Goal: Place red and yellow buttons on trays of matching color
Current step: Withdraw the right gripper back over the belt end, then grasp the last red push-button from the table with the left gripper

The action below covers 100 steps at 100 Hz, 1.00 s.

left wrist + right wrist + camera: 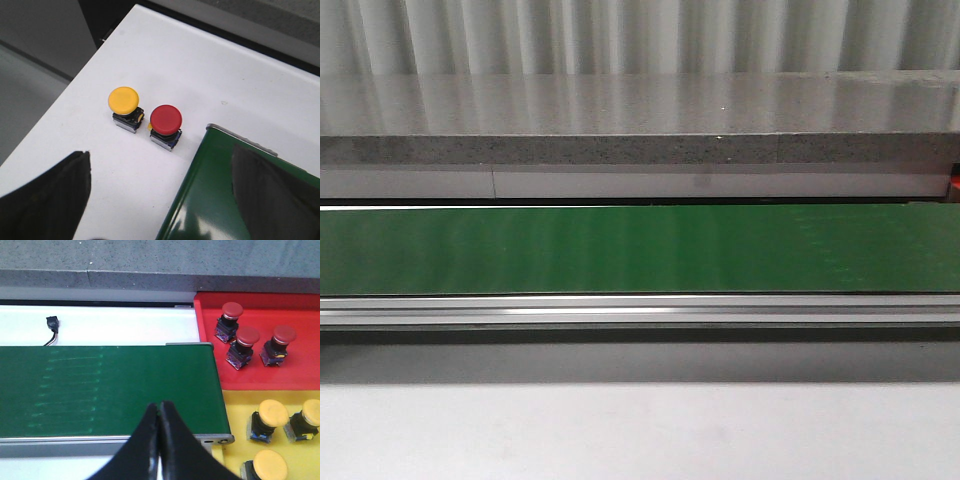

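One yellow button (123, 100) and one red button (166, 118) stand side by side on a white surface, just off the end of the green belt (215, 200). My left gripper (161, 160) is open and held above them, with nothing between its fingers. In the right wrist view a red tray (210, 305) holds three red buttons (247, 336). A yellow tray (235, 405) beside it holds three yellow buttons (272, 413). My right gripper (160, 406) is shut and empty over the belt's end (125, 390), beside the trays. Neither gripper shows in the front view.
The green conveyor belt (640, 248) runs across the front view, with a metal rail (640, 310) along its near side and a grey stone ledge (640, 120) behind. A small black connector with wires (51, 322) lies on the white strip behind the belt.
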### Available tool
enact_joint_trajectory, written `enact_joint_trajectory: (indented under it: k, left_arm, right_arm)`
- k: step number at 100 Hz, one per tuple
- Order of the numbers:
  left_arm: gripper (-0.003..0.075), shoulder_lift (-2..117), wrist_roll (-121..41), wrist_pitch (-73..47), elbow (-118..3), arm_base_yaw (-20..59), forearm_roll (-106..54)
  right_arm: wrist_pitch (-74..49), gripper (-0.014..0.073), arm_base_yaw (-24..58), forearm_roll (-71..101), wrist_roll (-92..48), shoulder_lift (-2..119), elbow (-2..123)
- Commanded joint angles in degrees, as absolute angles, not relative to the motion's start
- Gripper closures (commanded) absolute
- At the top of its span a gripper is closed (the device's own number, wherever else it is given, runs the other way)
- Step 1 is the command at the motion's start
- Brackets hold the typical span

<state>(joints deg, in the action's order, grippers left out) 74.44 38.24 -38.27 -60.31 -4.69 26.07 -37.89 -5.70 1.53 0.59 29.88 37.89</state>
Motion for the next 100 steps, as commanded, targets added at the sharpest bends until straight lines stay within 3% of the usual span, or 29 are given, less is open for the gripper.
enact_joint_trajectory:
  k: [1, 59, 100]
  left_arm:
    - [0.0166, 77.4, 38.7, -35.2, -64.0, -6.2, 26.3]
    - [0.0166, 95.3, 38.7, -32.7, -71.7, -7.5, 24.1]
    - [0.0166, 99.5, 41.1, -31.5, -73.2, -7.7, 24.5]
  right_arm:
    - [-33.8, 0.0661, -5.8, 1.3, 0.0, 29.9, 39.3]
    - [-33.8, 0.0661, -5.8, 1.3, 0.0, 29.9, 39.3]
    - [-33.8, 0.0661, -5.8, 1.3, 0.0, 29.9, 39.3]
